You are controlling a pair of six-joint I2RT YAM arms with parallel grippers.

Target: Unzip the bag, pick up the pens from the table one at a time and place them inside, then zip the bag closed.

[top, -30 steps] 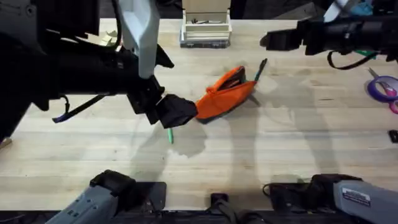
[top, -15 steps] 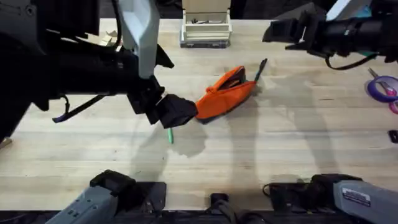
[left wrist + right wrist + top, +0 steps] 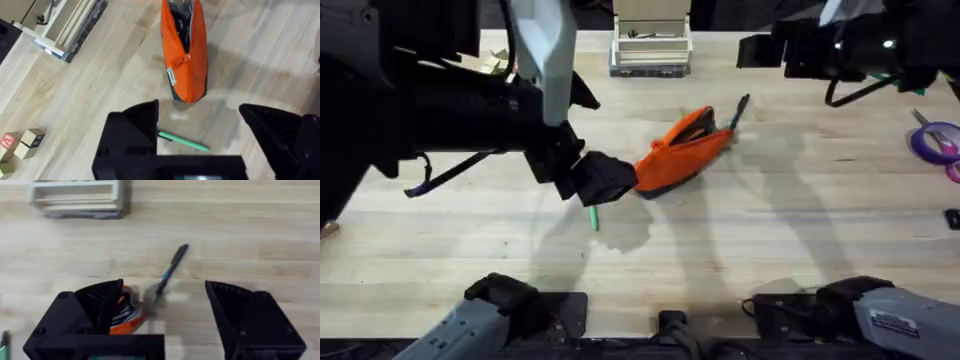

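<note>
I held my left gripper (image 3: 197, 142), fingers spread wide, over the slim green pen (image 3: 184, 141) beside the bright orange fabric pouch (image 3: 682, 150), ready to grasp it; right gripper (image 3: 162, 317) also open

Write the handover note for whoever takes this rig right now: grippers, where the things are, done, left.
Left gripper: open, empty, hovering above the green pen, just off the near end of the bag.
Right gripper: open, empty, raised above the black pen.
Bag: orange, lying on the table, zipper open along the top.
Green pen: on the table by the bag's left end.
Black pen: on the table at the bag's far right end.
Done: bag unzipped.
Left: put both pens in one at a time, then zip the bag shut.
</note>
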